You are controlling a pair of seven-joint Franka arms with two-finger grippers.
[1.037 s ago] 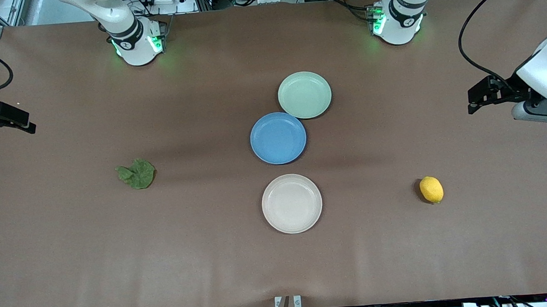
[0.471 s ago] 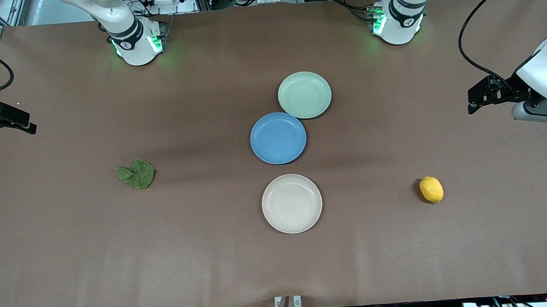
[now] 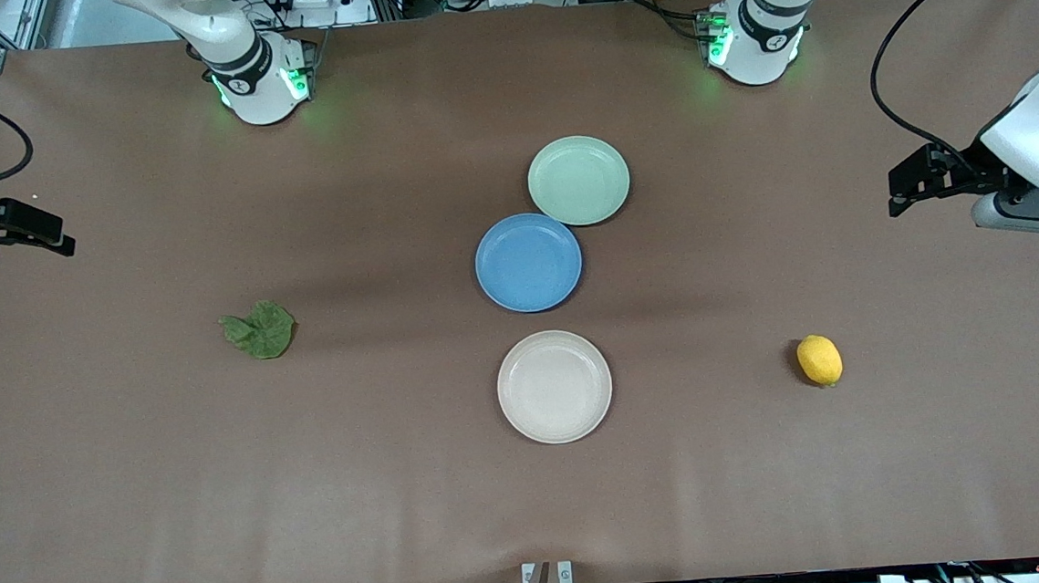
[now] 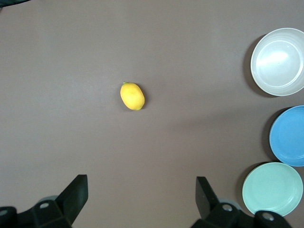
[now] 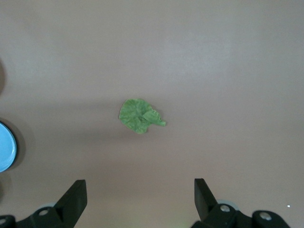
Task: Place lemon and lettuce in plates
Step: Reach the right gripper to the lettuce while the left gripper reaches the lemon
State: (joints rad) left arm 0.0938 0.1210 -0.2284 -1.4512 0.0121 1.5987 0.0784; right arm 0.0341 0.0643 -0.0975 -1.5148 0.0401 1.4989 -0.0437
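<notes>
The yellow lemon (image 3: 819, 360) lies on the brown table toward the left arm's end and shows in the left wrist view (image 4: 132, 96). The dark-green lettuce (image 3: 259, 330) lies toward the right arm's end and shows in the right wrist view (image 5: 139, 115). The mint plate (image 3: 578, 180) and the beige-pink plate (image 3: 554, 386) sit mid-table, both empty. My left gripper (image 4: 141, 183) is open and empty, high over the table's left-arm end. My right gripper (image 5: 140, 183) is open and empty, high over the right-arm end.
An empty blue plate (image 3: 528, 262) sits between the mint and beige-pink plates, touching the mint one. The left arm's hand (image 3: 1035, 150) and the right arm's hand (image 3: 3, 231) hang at the table's two ends. Both arm bases stand along the farthest table edge.
The right arm's hand has sunk very slightly. The left arm, the plates, the lemon and the lettuce have not moved.
</notes>
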